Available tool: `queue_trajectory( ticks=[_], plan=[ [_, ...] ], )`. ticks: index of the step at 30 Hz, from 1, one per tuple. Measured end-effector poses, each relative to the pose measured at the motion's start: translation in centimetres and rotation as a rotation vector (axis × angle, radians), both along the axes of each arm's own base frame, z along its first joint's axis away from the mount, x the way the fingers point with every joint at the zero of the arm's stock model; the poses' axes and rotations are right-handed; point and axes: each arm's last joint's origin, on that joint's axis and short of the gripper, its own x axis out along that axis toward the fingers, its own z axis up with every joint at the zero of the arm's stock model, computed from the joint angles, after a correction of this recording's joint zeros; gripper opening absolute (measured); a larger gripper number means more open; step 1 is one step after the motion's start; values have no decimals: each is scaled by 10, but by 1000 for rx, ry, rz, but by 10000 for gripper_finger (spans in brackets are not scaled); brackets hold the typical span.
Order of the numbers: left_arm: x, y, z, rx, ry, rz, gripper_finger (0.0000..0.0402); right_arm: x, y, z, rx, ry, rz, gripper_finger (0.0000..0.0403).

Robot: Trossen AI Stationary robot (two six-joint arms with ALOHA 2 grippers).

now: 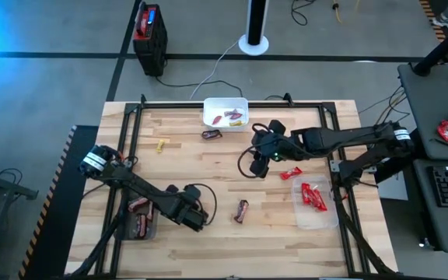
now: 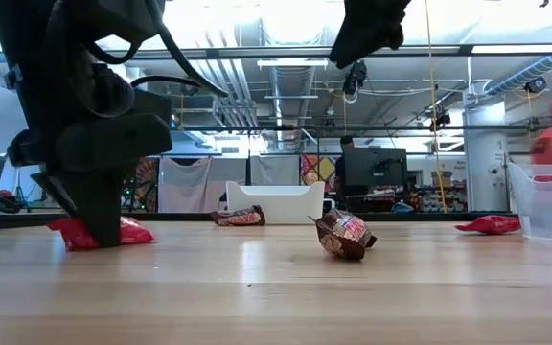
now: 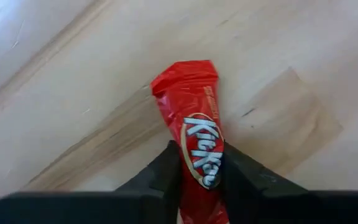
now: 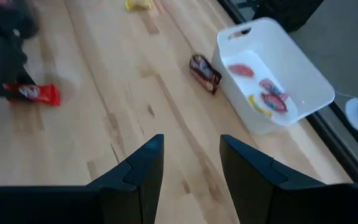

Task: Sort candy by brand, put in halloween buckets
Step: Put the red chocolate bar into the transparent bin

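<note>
1. Left gripper is low on the table, near-left area. Its fingers pinch a red KitKat bar on both sides; the bar lies flat on the wood, its far end poking out past the tips.
2. Step in hand, by my reading: securing this bar for a lift. To do it well, squeeze firmly across the wrapper's middle, rise straight up before travelling, and check the bar does not slip out of the crinkly foil.
3. Likely target: the clear bin at the right edge, which already holds red wrappers. That is well apart, on the other arm's side.
4. Right gripper hovers mid-table near the white bin, fingers spread and empty. It stands roughly on the path across; a collision is possible.
5. Dark grey bin sits just beside the left arm, holding brown candies.
6. Loose pieces: a brown candy near the left gripper, another brown one by the white bin, a red one near the clear bin, a yellow one at far left.
</note>
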Motion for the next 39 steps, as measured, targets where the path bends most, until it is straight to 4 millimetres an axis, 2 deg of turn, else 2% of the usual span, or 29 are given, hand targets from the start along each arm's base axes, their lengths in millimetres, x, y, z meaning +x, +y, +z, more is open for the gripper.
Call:
queue_trajectory(
  ticks=[5, 9, 14, 18, 22, 29, 39],
  plan=[
    [3, 0, 5, 63, -8, -156, 44, -3, 11, -18, 28, 40, 3, 151],
    [9, -4, 26, 238, -73, -401, 49, -4, 31, -40, 86, 23, 32, 151],
    [24, -11, 47, 396, -175, -738, 56, 0, 56, -75, 208, -182, 77, 151],
    [36, -11, 56, 505, -222, -916, 51, 4, 70, -98, 309, -331, 181, 151],
    [45, -5, 60, 557, -248, -957, 51, 5, 78, -117, 348, -388, 197, 151],
    [55, 14, 62, 587, -252, -926, 50, 15, 83, -137, 410, -379, 136, 151],
    [59, 16, 65, 607, -255, -949, 50, 29, 86, -136, 389, -389, 138, 150]
  ],
)
